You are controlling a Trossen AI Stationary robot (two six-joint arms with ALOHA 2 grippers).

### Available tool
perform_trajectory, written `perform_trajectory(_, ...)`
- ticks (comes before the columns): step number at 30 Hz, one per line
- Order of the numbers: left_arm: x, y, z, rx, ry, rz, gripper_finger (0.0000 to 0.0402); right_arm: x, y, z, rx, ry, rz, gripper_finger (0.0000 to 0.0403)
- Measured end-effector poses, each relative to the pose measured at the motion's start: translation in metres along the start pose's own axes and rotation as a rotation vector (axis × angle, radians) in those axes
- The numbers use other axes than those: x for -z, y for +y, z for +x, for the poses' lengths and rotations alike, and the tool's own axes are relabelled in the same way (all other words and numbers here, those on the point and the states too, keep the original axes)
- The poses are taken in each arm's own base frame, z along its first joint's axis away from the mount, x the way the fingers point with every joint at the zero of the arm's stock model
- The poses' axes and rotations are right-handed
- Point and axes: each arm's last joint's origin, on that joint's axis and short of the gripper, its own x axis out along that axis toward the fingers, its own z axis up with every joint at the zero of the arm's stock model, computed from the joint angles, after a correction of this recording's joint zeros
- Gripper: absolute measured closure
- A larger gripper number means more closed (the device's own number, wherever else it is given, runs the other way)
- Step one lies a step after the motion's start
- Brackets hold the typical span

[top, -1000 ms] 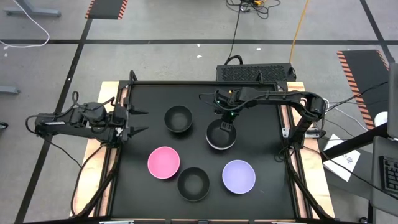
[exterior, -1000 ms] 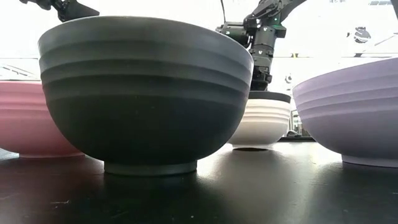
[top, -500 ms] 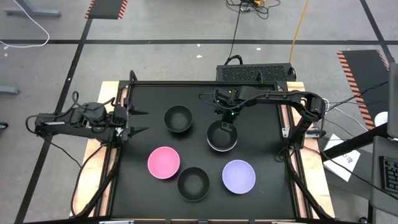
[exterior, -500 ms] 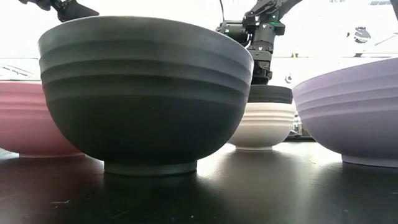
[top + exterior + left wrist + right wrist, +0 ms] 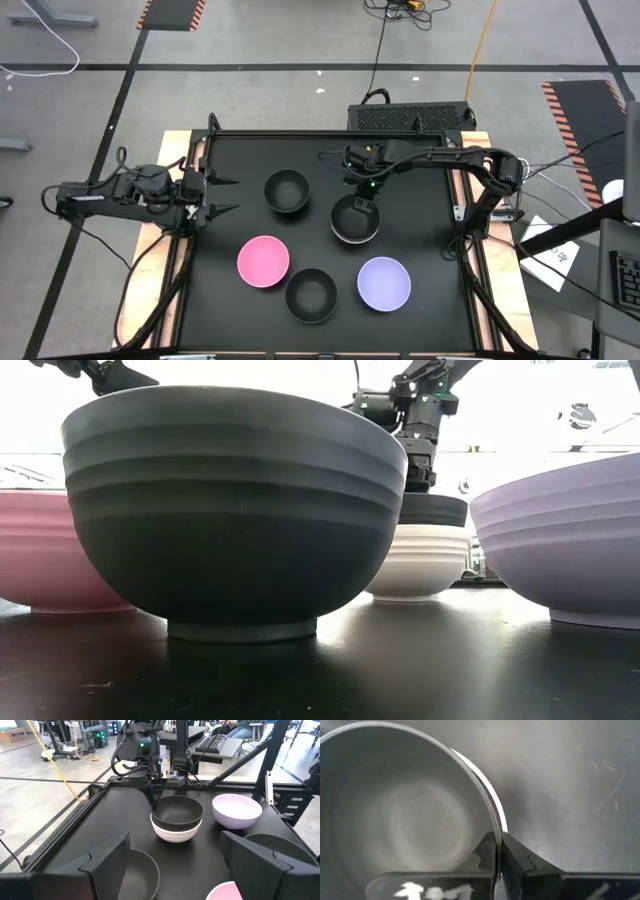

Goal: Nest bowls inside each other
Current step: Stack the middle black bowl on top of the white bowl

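Six bowls show in the high view. A black bowl (image 5: pixel 356 217) sits inside the white bowl (image 5: pixel 425 560), its wall standing above the white rim. Another black bowl (image 5: pixel 287 190) rests on its base near the table's far middle. The pink bowl (image 5: pixel 263 260), the third black bowl (image 5: pixel 311 295) and the purple bowl (image 5: pixel 384 283) stand along the near side. My right gripper (image 5: pixel 363 200) is over the nested pair, shut on the inner black bowl. My left gripper (image 5: pixel 236 196) waits open at the table's left edge. My right gripper pinches the inner black bowl's rim (image 5: pixel 492 827) on the side toward the table's far edge, one finger inside the bowl and one outside. The fingers (image 5: pixel 154 800) come from above, pointing down. The black bowl still sits in the white bowl (image 5: pixel 496 802).
A raised black frame (image 5: pixel 330 135) runs round the table top. Bare table lies right of the nested pair and along the far right corner. Cables and a black box (image 5: pixel 408 117) lie beyond the far edge.
My right gripper has moved up a little, still shut on the rim. The inner black bowl has risen with it: more of its wall shows above the white bowl's rim than a second ago. The white bowl has stayed on the table.
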Motion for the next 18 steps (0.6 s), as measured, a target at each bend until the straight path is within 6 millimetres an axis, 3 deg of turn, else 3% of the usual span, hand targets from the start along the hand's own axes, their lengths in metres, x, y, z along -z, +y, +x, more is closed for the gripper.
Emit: perform_trajectory(18, 0.0002, -0.0008, 0.0000, 0.025, 0.003, 0.000, 0.0089, 0.0006, 0.0070, 0.0011, 0.020, 0.004, -0.011, 0.0403)
